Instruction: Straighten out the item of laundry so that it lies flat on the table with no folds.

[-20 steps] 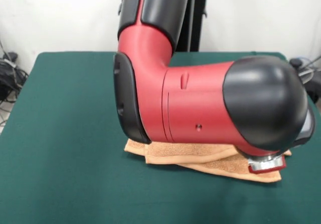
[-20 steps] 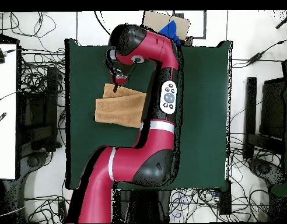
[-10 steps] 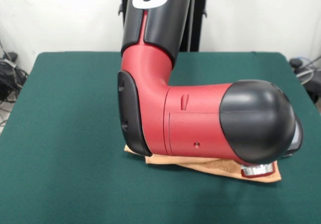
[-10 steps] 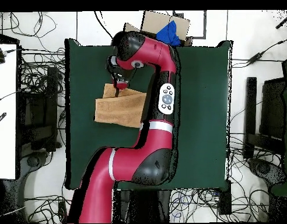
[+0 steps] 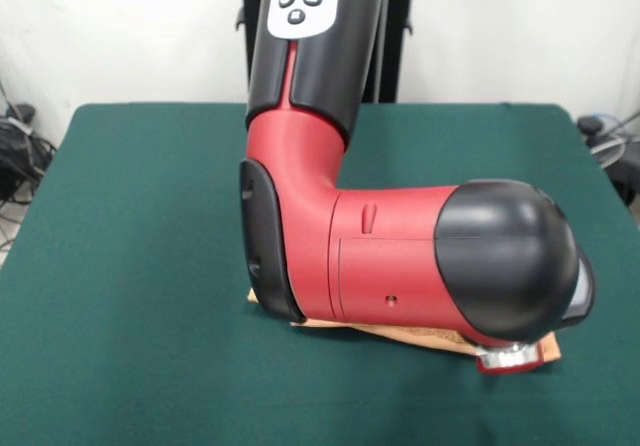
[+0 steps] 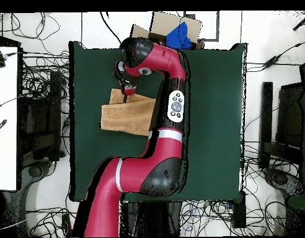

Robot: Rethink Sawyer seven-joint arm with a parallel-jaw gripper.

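The item of laundry (image 6: 127, 118) is an orange-tan towel lying on the left part of the green table (image 6: 211, 124), with one layer folded over another. In the front view only a thin strip of the towel (image 5: 420, 334) shows beneath the red arm, near the front of the table (image 5: 130, 216). My gripper (image 6: 127, 93) is down at the towel's far edge in the overhead view. From the front, the gripper (image 5: 510, 358) shows as a silver and red piece under the black wrist, at the towel's right corner. The arm hides most of the towel there.
A cardboard box with a blue object (image 6: 173, 31) sits just past the table's top edge in the overhead view. Cables cover the floor around the table. A white bench (image 6: 5, 111) stands at the left.
The arm has sunk lower and come forward over the towel, hiding more of it in the front view. The gripper has moved down onto the towel's edge.
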